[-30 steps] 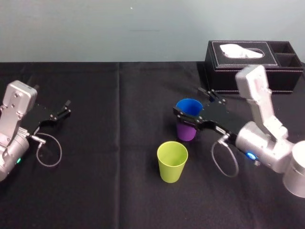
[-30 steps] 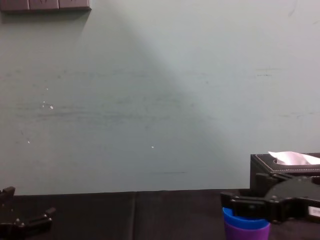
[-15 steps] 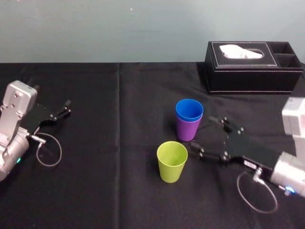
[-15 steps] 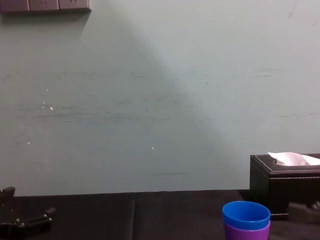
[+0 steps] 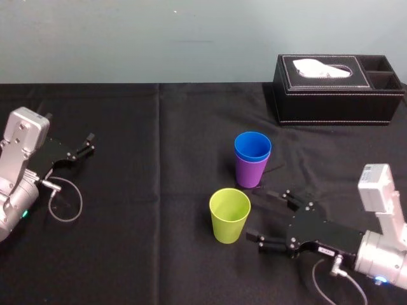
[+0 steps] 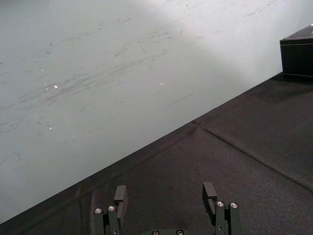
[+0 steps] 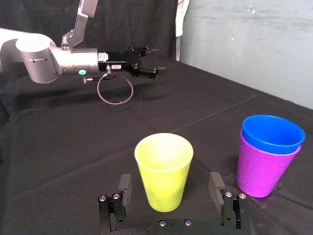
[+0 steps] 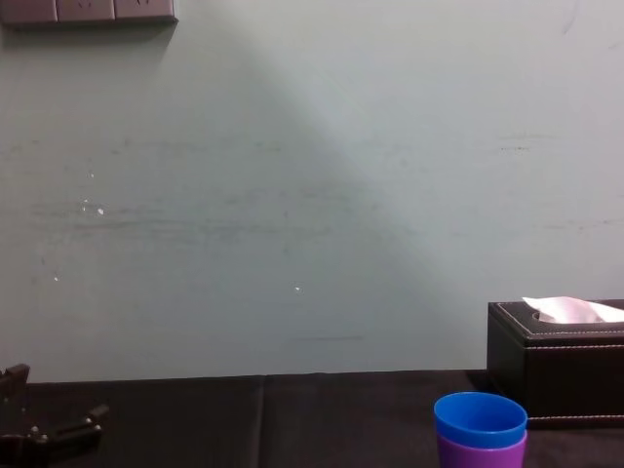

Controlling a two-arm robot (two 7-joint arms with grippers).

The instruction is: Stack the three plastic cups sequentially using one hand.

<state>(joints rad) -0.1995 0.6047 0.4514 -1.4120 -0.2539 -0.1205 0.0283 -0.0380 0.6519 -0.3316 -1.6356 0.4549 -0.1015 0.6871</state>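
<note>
Yellow-green cup (image 5: 229, 215): upright.
Right gripper (image 5: 259, 215): just beside it, fingers spread, empty.
Blue cup (image 5: 252, 147): nested in purple cup (image 5: 250, 173), behind it.
Left gripper (image 5: 89, 143): well apart from it, fingers apart.

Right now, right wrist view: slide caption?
Open right gripper faces the yellow-green cup; blue cup sits nested in purple cup beside it.

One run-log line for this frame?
blue cup nested in purple cup | right gripper open beside yellow-green cup | left gripper parked, open
</note>
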